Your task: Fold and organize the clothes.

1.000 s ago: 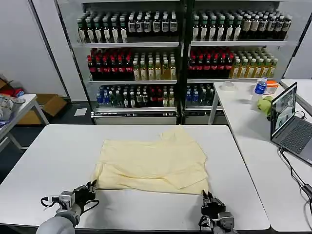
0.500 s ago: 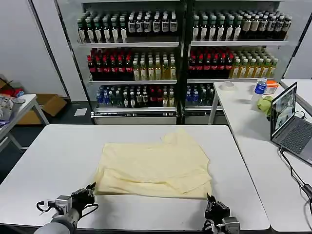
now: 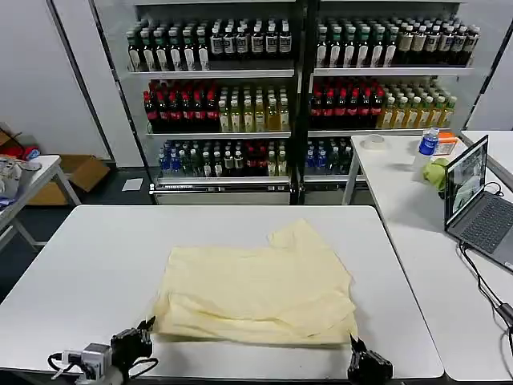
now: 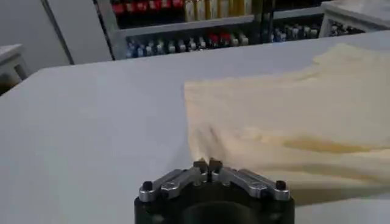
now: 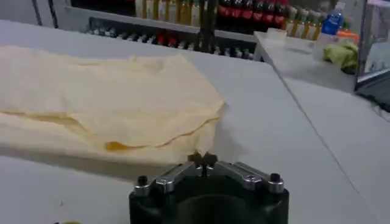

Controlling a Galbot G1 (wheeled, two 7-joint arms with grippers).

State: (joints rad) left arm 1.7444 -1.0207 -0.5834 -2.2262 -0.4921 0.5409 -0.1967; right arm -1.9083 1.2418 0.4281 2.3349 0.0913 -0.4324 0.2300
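The garment (image 3: 258,282) is a plain pale cream-yellow with no print, its folds shading to a deeper yellow. It lies on a plain white table (image 3: 88,265). The left gripper (image 4: 207,165) and the right gripper (image 5: 203,160) are black with silver-grey fingers. Behind, the white shelves (image 3: 296,72) carry rows of bottles in red, yellow, green and dark tones.

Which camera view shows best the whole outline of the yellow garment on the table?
The head view: the yellow garment lies in full on the white table, all edges visible. The left wrist view shows one side and its folded layers; the right wrist view shows the opposite corner, partly cut off.
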